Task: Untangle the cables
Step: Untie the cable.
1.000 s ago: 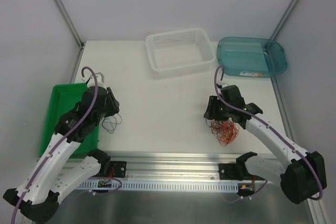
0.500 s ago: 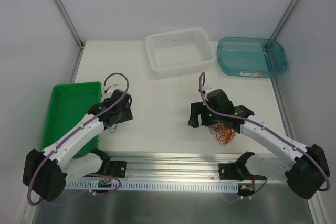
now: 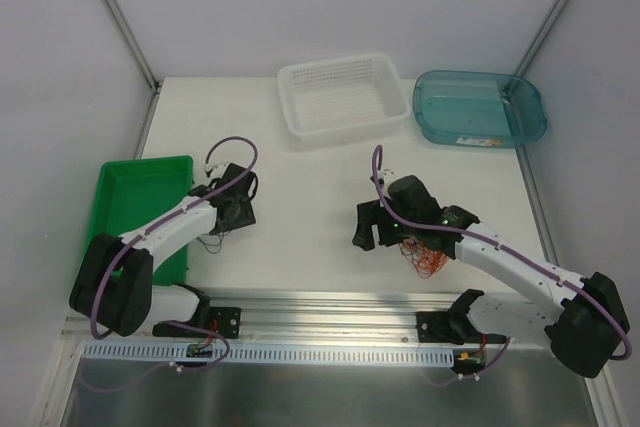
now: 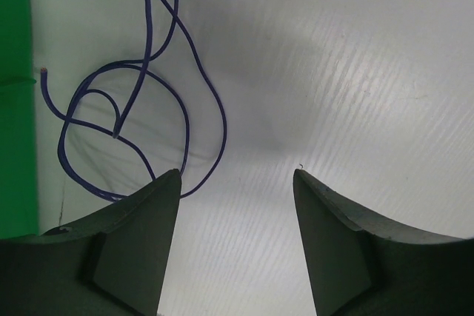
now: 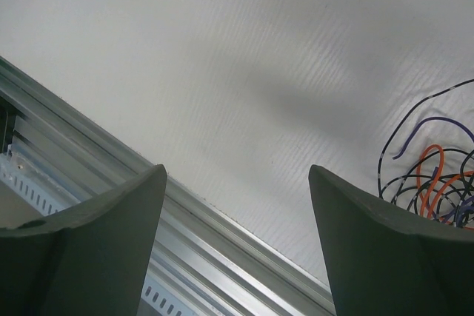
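A single thin dark cable (image 4: 133,109) lies in loose loops on the white table (image 3: 300,197), just left of my left gripper (image 4: 237,175), which is open with nothing between its fingers. In the top view that cable (image 3: 210,238) shows beside the green tray, below the left gripper (image 3: 233,214). A small tangle of orange, red and black cables (image 3: 426,253) rests near the table's front edge. My right gripper (image 3: 367,229) stands open to the left of it. In the right wrist view the tangle (image 5: 435,179) sits beyond the right finger, apart from the open right gripper (image 5: 237,172).
A green tray (image 3: 130,209) lies at the left edge. A white mesh basket (image 3: 340,97) and a teal tub (image 3: 480,107) stand at the back. An aluminium rail (image 5: 89,153) runs along the table's front edge, close under the right gripper.
Both grippers have opened and let go of their cables. The left gripper swung right, away from the tray; the right gripper moved left, off the tangle.
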Available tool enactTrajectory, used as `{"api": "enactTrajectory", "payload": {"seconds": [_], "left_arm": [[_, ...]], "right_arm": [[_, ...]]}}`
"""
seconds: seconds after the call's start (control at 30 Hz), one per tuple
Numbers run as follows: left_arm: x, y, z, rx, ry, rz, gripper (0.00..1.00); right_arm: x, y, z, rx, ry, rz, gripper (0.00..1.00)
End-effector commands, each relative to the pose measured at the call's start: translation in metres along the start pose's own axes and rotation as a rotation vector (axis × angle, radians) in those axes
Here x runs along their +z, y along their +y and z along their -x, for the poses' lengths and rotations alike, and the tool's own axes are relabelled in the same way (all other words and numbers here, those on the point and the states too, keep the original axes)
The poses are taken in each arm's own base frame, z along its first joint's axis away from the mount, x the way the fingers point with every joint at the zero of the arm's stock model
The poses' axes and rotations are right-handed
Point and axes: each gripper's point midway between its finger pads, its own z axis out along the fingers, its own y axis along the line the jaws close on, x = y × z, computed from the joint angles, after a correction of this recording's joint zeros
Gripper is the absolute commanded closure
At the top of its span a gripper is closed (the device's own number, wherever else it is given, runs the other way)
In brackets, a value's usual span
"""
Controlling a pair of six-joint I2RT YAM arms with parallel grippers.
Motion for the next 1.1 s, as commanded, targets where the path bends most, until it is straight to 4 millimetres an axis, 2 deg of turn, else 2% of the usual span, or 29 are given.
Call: {"api": "enactTrajectory", "payload": {"seconds": [0.0, 0.33, 0.5, 0.6, 0.7, 0.73, 0.83, 0.87, 0.93, 1.07], "left_arm": [[0.002, -0.003, 0.006, -0.030, -0.005, -0.039, 0.37], [0.014, -0.008, -0.016, -0.019, 0.114, -0.095, 0.35], [0.005, -0.021, -0.029, -0.023, 0.176, -0.186, 0.35], [-0.002, -0.033, -0.037, -0.026, 0.232, -0.255, 0.39], [-0.007, -0.045, -0.047, -0.040, 0.300, -0.319, 0.47], [-0.009, -0.049, -0.049, -0.040, 0.314, -0.333, 0.54], [-0.016, -0.065, -0.056, 0.004, 0.341, -0.368, 0.65], [-0.016, -0.070, -0.059, 0.016, 0.350, -0.369, 0.73], [-0.024, -0.087, -0.063, 0.063, 0.346, -0.392, 0.79], [-0.032, -0.113, -0.069, 0.129, 0.347, -0.409, 0.97]], "right_arm": [[-0.003, 0.008, 0.007, -0.025, -0.041, 0.036, 0.18], [-0.001, 0.009, 0.003, -0.027, -0.027, 0.044, 0.18], [-0.002, 0.007, 0.003, -0.026, -0.032, 0.037, 0.18], [0.000, 0.009, 0.003, -0.022, -0.028, 0.041, 0.18], [0.000, 0.011, 0.004, -0.018, -0.028, 0.049, 0.18], [0.000, 0.011, 0.004, -0.020, -0.028, 0.051, 0.18], [-0.001, 0.010, 0.006, -0.017, -0.038, 0.046, 0.18], [-0.002, 0.010, 0.006, -0.018, -0.041, 0.042, 0.18], [-0.002, 0.009, 0.005, -0.018, -0.038, 0.038, 0.18], [-0.008, 0.005, 0.007, -0.017, -0.058, 0.020, 0.18]]}}
